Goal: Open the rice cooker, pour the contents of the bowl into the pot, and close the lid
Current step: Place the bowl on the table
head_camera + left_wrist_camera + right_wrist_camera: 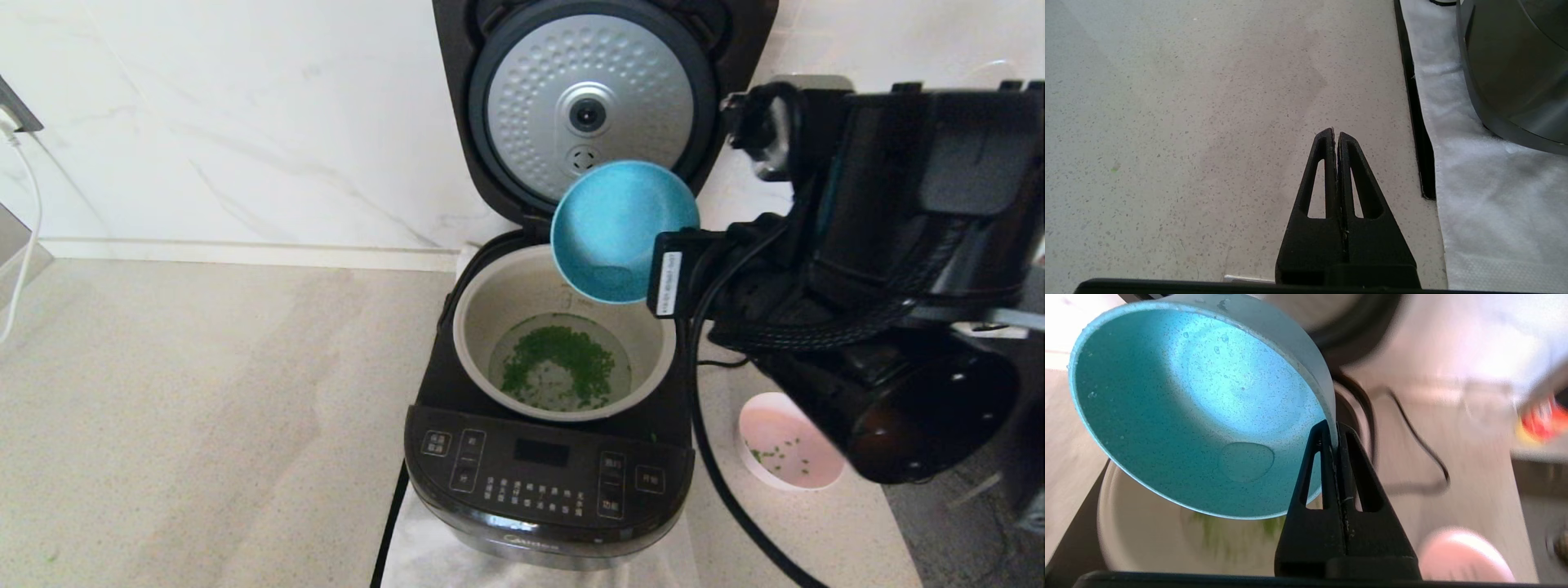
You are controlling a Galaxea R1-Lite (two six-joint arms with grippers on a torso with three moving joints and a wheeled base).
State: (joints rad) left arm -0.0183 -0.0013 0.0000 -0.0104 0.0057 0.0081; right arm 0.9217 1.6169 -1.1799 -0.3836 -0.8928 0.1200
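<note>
The black rice cooker (549,478) stands open, its lid (589,102) raised upright with the dimpled silver plate facing me. The pale pot (563,359) holds water and green bits. A blue bowl (622,230) (1196,408) hangs tipped over the pot's back right rim, its inside wet with only a small puddle. My right gripper (1334,435) is shut on the bowl's rim. My left gripper (1336,134) is shut on nothing, low over the counter left of the cooker (1515,65); it does not show in the head view.
A small pink bowl (790,451) (1461,555) with a few green bits sits on the counter right of the cooker. The black power cord (727,490) runs past it. A white cloth (1486,171) lies under the cooker. The marble wall (245,122) stands behind.
</note>
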